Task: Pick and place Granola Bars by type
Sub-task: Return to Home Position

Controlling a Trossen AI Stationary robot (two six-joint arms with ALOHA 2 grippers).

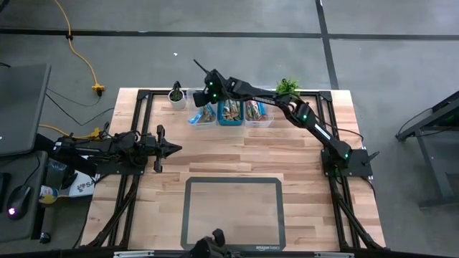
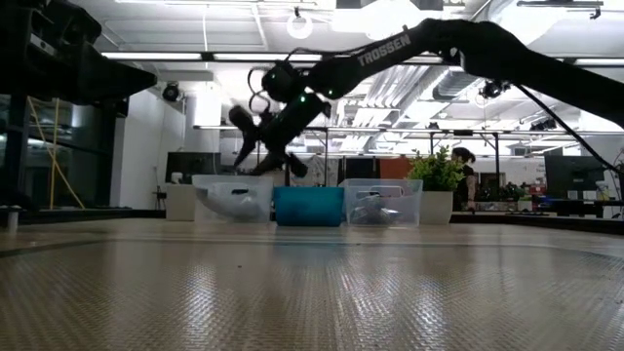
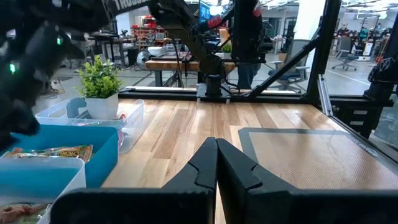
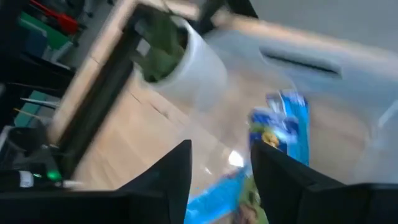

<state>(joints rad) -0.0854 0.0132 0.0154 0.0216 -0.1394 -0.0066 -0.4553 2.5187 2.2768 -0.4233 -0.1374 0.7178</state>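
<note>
From above: right gripper stretched over the left clear bin at the table's far edge, next to a blue bin and a second clear bin, granola bars in all three. Only in its wrist view: fingers spread, nothing between, blue bars below. At table height: hangs just above the rim. Left gripper low at the table's left, well apart; fingers pressed together and empty, plain in its own wrist view.

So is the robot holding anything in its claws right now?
No, nothing is held. The right gripper is open and empty above the clear plastic bin of blue-wrapped bars; the left gripper is shut on nothing.
</note>
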